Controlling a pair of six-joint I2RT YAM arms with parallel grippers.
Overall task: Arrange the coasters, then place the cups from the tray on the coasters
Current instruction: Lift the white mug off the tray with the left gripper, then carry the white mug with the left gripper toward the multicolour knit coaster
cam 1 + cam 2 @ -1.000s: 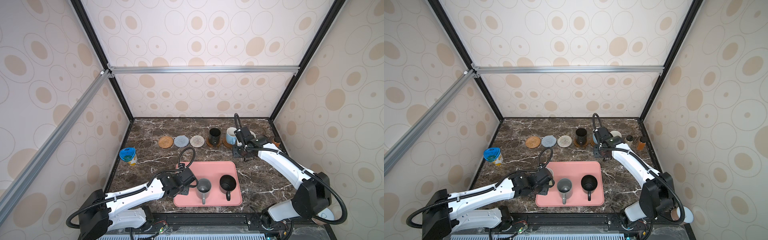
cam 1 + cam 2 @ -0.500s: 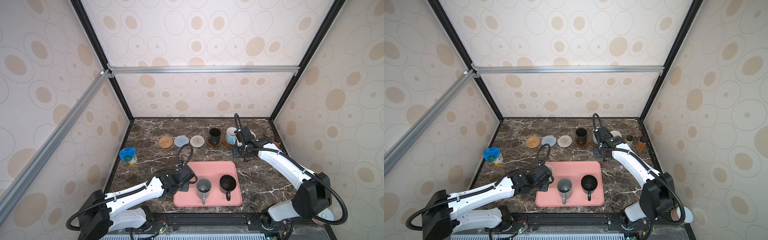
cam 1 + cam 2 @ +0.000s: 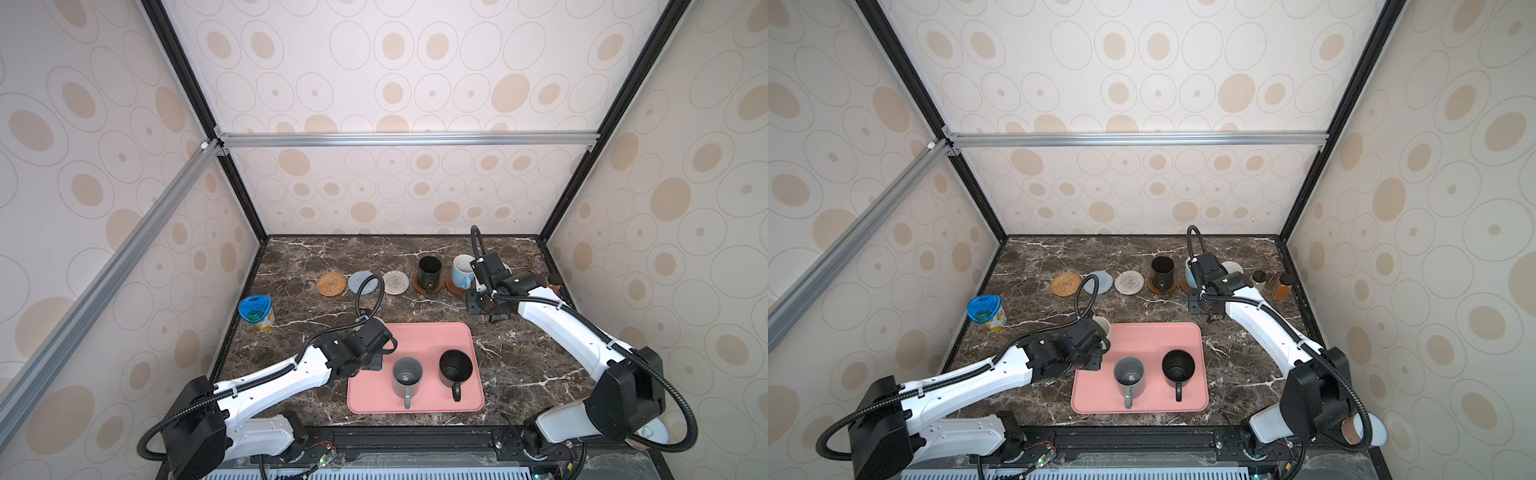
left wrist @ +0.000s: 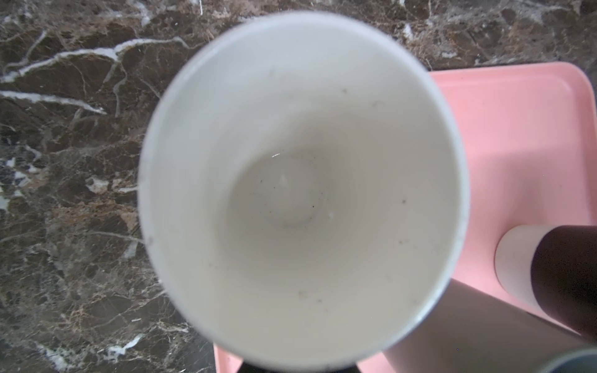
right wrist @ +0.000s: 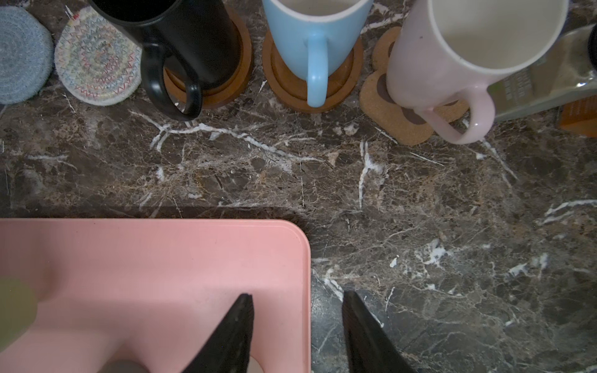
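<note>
2 upright mugs (image 3: 407,376) on pnk tray (image 3: 432,338)

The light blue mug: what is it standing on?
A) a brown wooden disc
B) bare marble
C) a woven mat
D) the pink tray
A: in the right wrist view the light blue mug stands upright on a brown wooden coaster, well clear of the tray.

The left hand (image 3: 1098,345), gripping the light green cup (image 4: 300,193), moved from the tray's (image 3: 436,345) far-left corner toward the counter's (image 3: 332,257) far edge, and its cable loop (image 3: 370,282) climbed higher in both top views.
</note>
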